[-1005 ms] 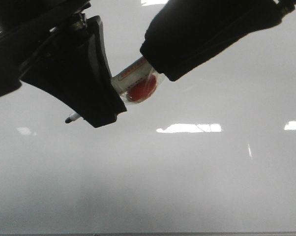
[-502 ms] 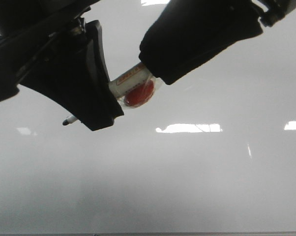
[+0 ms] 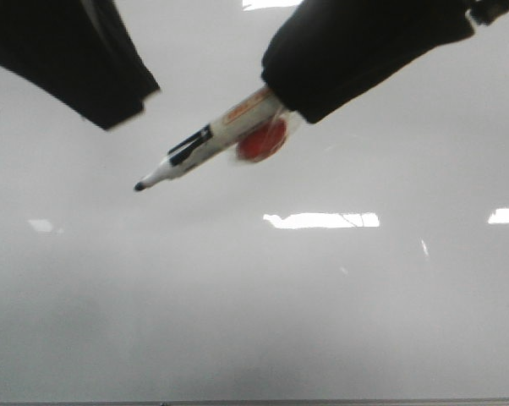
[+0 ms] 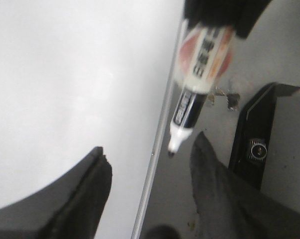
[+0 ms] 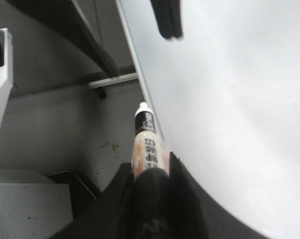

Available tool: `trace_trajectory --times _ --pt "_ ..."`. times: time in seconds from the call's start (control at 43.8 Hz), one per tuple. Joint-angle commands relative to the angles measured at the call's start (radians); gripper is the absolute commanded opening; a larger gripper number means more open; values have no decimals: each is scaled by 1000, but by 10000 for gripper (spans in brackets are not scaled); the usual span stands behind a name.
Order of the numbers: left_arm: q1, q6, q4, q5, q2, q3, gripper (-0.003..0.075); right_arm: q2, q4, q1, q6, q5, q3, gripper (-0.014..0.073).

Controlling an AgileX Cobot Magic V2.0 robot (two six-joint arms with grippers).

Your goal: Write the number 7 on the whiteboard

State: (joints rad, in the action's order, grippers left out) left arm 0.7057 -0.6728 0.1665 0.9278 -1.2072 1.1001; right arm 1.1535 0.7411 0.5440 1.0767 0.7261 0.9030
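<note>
Above the large glossy pale grey-white whiteboard (image 3: 322, 321), still blank, the right gripper (image 5: 149, 175) clamps the uncapped white black-tipped marker (image 3: 205, 149) beside the gaping left gripper (image 4: 147, 167), and its steep slant risks skidding.

marker (image 3: 205, 145) rear hidden inside right gripper (image 3: 280, 100), left gripper (image 3: 111, 93) cut off — top edge, motion-blurred

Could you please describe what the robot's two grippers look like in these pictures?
Both are black throughout. The left gripper has two broad, curved fingers ending in wide, flat pads. The right gripper has similar matte black fingers with rounded edges. No cables, markings or coloured parts show on either.
</note>
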Motion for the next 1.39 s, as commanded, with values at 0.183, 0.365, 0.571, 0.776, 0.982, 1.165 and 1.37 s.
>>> trace_trajectory --times 0.183,0.365,0.571,0.776,0.982,1.165,1.37 --pt "-189 135 20 -39 239 -83 368 -168 -361 -129 -503 111 146 -60" --pt "-238 135 22 -57 313 -153 368 -294 -420 -159 -758 -2 52 -60" --pt "-238 135 24 -102 316 -174 368 -342 -382 -158 -765 -357 -137 -60" --pt "-238 135 26 -131 316 -174 368 -259 -342 -118 -765 -436 -137 -60" --pt "-238 135 33 -139 316 -174 368 -141 -341 -57 -764 -576 -117 -60" --pt "-238 135 35 -139 316 -174 368 -31 -341 -55 -764 -582 -28 -60" --pt "-238 135 43 -141 316 -174 368 79 -341 -55 -764 -615 62 -60"
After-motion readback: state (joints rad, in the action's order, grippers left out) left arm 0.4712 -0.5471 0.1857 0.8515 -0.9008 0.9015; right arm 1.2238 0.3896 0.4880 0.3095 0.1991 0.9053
